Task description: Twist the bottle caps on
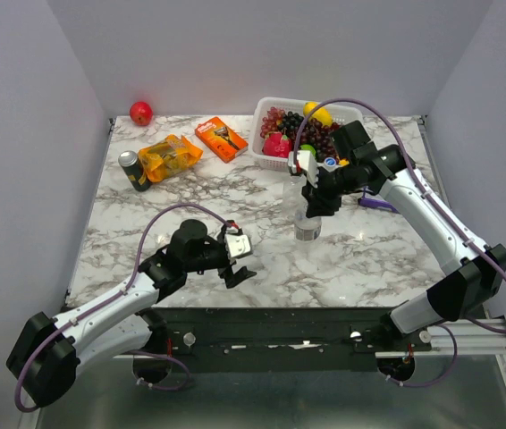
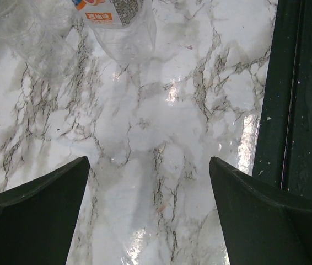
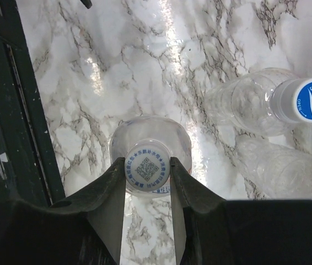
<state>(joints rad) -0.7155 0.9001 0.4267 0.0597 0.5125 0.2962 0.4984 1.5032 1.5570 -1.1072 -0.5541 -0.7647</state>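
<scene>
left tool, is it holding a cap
No, the left tool is open, with only bare table between its fingers.

A clear bottle (image 3: 145, 132) stands upright on the worktop (image 3: 117, 66), white QR-printed cap (image 3: 148, 168) on its neck; a neighbouring bottle (image 3: 244, 105) wears a blue cap (image 3: 309, 99).

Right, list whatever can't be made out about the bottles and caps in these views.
1. Right wrist view: how far the whitish cap is threaded onto its bottle; the cap and the right gripper cover the neck.
2. Right wrist view: whether the lower clear bottle is capped; the right edge cuts it off.
3. Left wrist view: the neck of the labelled bottle; the top edge cuts it off.
</scene>
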